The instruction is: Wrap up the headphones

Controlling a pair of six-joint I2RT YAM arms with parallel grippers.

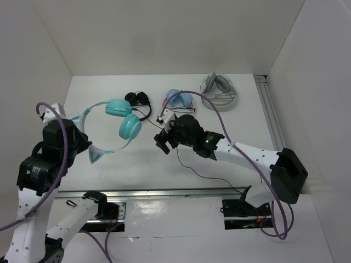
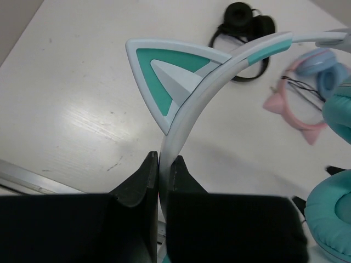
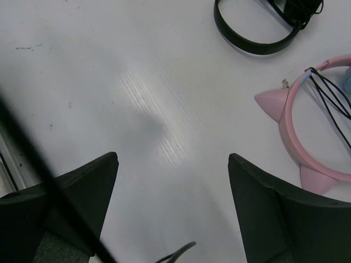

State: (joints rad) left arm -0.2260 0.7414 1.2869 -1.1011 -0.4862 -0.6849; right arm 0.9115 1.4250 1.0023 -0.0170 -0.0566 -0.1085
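Headphones (image 1: 130, 127), band in left jaws, cups pointing right.

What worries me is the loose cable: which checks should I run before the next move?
1. Grip: the left gripper is shut on the headband of the headphones: ok.
2. Free hand: the right gripper is open, nothing between its fingers: ok.
3. Hold on the cable: not ok; it trails loose over the table.
4. Neighbours: the pink headphones and the black headphones lie apart from the right gripper: ok.
5. Where the cable's plug end lies: cannot tell.
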